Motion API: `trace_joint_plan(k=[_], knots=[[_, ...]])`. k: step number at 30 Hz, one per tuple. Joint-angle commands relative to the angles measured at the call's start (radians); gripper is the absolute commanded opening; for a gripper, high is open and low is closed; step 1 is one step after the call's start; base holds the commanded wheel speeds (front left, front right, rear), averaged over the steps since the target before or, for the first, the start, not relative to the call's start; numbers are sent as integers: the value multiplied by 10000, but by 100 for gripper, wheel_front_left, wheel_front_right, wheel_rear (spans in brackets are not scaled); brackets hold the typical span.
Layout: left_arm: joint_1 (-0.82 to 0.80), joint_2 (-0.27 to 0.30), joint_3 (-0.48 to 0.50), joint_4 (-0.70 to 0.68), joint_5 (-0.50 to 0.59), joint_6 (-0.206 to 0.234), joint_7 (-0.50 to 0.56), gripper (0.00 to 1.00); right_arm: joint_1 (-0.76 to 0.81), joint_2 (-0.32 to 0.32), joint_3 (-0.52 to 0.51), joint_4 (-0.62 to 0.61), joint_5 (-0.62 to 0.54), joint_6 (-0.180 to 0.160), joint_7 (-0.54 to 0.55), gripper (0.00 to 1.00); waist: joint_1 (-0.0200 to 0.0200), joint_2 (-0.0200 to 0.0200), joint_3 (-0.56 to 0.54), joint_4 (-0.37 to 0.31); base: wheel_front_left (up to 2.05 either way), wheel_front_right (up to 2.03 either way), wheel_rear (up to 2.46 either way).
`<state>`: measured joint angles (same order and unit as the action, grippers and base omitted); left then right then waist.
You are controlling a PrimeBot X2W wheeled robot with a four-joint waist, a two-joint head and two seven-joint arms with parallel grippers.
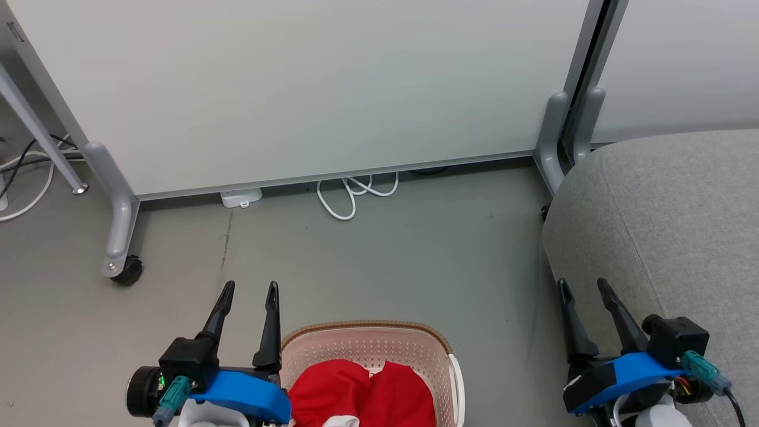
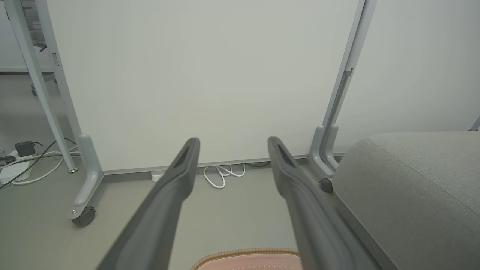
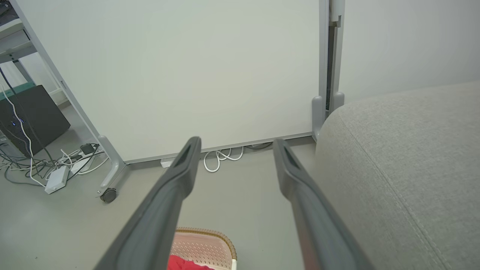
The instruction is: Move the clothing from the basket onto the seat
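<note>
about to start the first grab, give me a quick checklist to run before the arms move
1. left gripper jaws open, nothing held: ok
2. right gripper jaws open, nothing held: ok
3. red clothing lying in the laundry basket, top uncovered: ok
4. grey seat on the robot's right of the basket: ok
5. a gripper positioned over the clothing: not ok, left is beside the basket's rim, right is near the seat's edge
6. how many garments, and whether they are tangled: cannot tell
</note>
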<state>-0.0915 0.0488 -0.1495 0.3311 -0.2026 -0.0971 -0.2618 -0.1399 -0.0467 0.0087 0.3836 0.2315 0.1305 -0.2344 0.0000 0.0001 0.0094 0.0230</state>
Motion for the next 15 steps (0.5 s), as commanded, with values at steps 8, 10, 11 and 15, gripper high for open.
trace_joint_plan(k=[8, 10, 11, 15], knots=[[-375, 26, -44, 345, 123, -64, -42, 100, -476, -65, 138, -196, 110, 5, -74, 100, 0, -1, 876, -196, 0, 0, 0], [-483, 26, -39, 386, 193, -94, -39, 100, -617, -63, 197, -262, 127, 5, -81, 100, 0, -1, 1246, -277, 0, 0, 0], [-549, 26, -35, 433, 222, -100, -39, 100, -691, -63, 216, -284, 130, 5, -100, 100, 0, -1, 1428, -311, 0, 0, 0], [-875, 25, -16, 630, 340, -157, -39, 100, -1018, -63, 295, -425, 147, 5, -148, 100, 0, -1, 2308, -450, 0, 0, 0]])
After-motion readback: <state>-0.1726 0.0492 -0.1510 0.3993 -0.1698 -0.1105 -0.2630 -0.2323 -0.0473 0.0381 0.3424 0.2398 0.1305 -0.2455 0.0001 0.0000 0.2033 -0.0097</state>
